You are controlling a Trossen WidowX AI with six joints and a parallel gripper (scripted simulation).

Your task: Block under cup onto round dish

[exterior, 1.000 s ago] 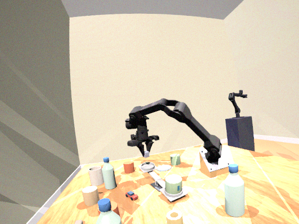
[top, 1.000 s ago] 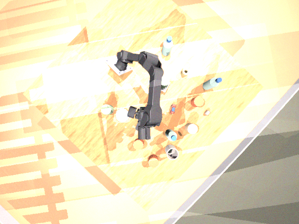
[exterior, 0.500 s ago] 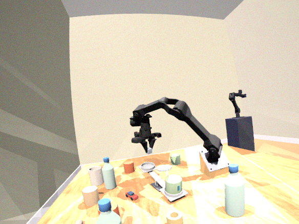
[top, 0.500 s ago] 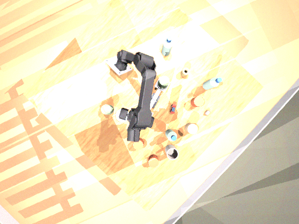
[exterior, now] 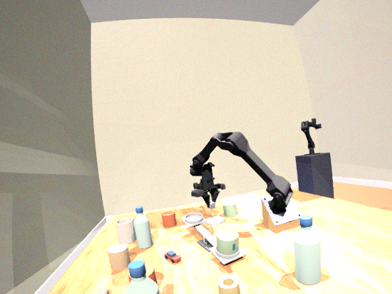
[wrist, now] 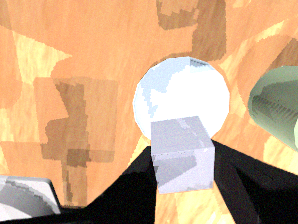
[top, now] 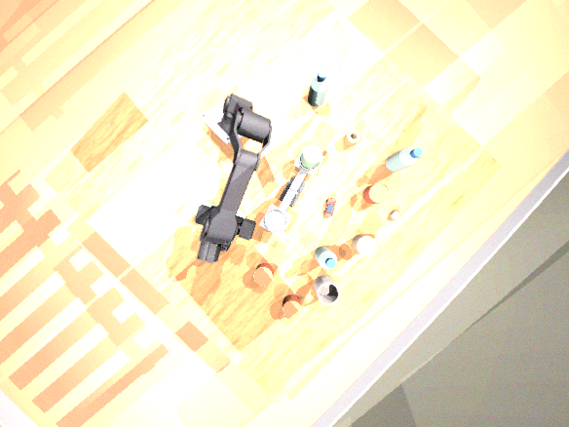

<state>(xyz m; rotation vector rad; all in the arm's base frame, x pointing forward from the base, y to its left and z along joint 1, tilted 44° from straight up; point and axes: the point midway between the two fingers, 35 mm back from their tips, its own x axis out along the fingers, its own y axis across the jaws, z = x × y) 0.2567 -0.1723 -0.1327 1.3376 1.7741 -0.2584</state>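
Observation:
My gripper [exterior: 211, 201] [wrist: 178, 148] is shut on a small pale grey block [exterior: 211, 204] [wrist: 181, 150] and holds it in the air just above the white round dish [exterior: 215, 221] [wrist: 180, 87]. In the wrist view the block covers the dish's near rim. The balance [top: 293, 187] [exterior: 201, 231] has an empty round pan [top: 276, 220] [exterior: 194, 218] at one end. A pale green cup [top: 311, 157] [exterior: 227, 242] stands on the other end. A second pale green cup [exterior: 229, 209] [wrist: 277, 107] stands on the table beside the dish. In the top view the arm hides the dish and the block.
Pale green bottles [exterior: 141, 228] [exterior: 307, 252], an orange cylinder [exterior: 168, 219], beige cylinders [exterior: 125, 231] [exterior: 118, 256] and a small red toy car [top: 329, 207] [exterior: 172, 256] stand around the balance. The arm's base block [exterior: 280, 218] is at the back right. A dark pedestal [exterior: 314, 174] stands behind it.

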